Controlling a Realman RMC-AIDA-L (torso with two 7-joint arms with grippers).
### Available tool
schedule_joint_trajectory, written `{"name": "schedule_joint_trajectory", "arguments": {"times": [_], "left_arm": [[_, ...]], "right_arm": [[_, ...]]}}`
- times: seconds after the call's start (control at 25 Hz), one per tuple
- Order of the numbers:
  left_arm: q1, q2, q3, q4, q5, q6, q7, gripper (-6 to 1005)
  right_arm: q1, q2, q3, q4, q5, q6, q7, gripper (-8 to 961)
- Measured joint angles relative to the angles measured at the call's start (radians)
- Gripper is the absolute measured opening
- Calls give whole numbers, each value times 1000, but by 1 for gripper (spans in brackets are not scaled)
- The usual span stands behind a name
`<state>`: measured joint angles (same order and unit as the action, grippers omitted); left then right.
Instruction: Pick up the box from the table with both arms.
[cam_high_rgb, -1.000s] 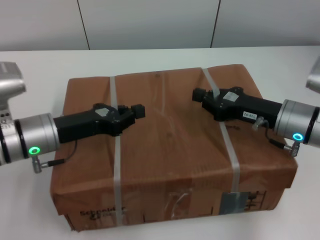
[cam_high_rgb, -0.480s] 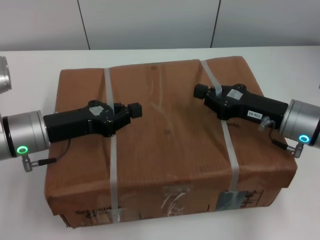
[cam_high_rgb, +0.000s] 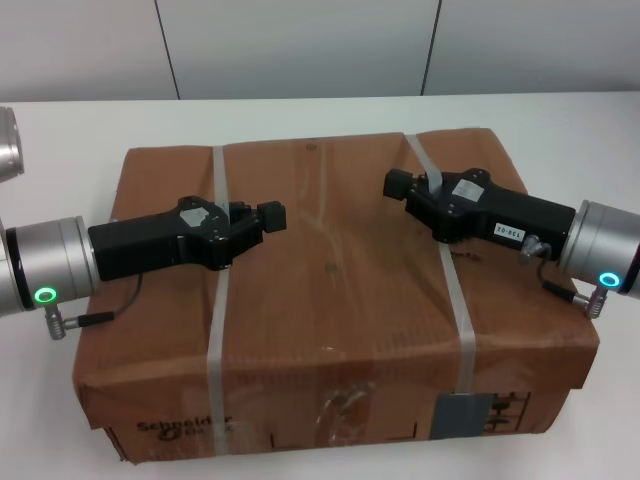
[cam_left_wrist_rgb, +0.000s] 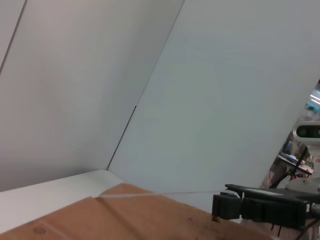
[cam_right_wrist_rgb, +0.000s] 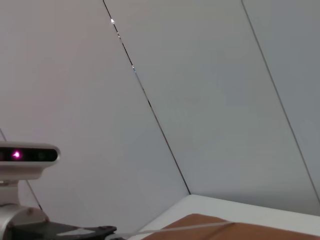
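Observation:
The large brown cardboard box fills the middle of the white table, its printed side facing me. Two white straps run over its top. My left gripper lies across the left strap, which disappears at the gripper body. My right gripper lies across the right strap, which disappears at the gripper body. Both sets of fingertips look closed together past the straps, with nothing between them. The left wrist view shows the box top and the right gripper. The right wrist view shows a box corner.
Grey wall panels stand behind the table. Bare white tabletop shows on both sides of the box and behind it. The box's front edge is near the bottom of the head view.
The box looks larger and nearer in the head view, with its near edge lower in the picture. Both grippers have stayed across their straps, and the left arm has shifted slightly left.

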<state>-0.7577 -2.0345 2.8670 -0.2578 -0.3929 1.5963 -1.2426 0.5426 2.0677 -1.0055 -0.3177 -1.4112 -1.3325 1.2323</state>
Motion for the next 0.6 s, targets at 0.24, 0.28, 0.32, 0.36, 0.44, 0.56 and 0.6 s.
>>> {"name": "schedule_joint_trajectory", "arguments": {"times": [0.24, 0.28, 0.32, 0.36, 0.44, 0.56, 0.6], "left_arm": [[0, 1, 0, 0, 0, 0, -1, 54], [0, 1, 0, 0, 0, 0, -1, 54], [0, 1, 0, 0, 0, 0, -1, 54], [0, 1, 0, -1, 0, 1, -1, 54], [0, 1, 0, -1, 0, 1, -1, 54], [0, 1, 0, -1, 0, 1, -1, 54], [0, 1, 0, -1, 0, 1, -1, 54]], "right_arm": [[-1, 0, 1, 0, 0, -4, 0, 42], [-1, 0, 1, 0, 0, -4, 0, 42], [-1, 1, 1, 0, 0, -4, 0, 42], [-1, 1, 1, 0, 0, -4, 0, 42], [-1, 1, 1, 0, 0, -4, 1, 42], [-1, 2, 1, 0, 0, -4, 1, 42], [-1, 2, 1, 0, 0, -4, 1, 42]]}}
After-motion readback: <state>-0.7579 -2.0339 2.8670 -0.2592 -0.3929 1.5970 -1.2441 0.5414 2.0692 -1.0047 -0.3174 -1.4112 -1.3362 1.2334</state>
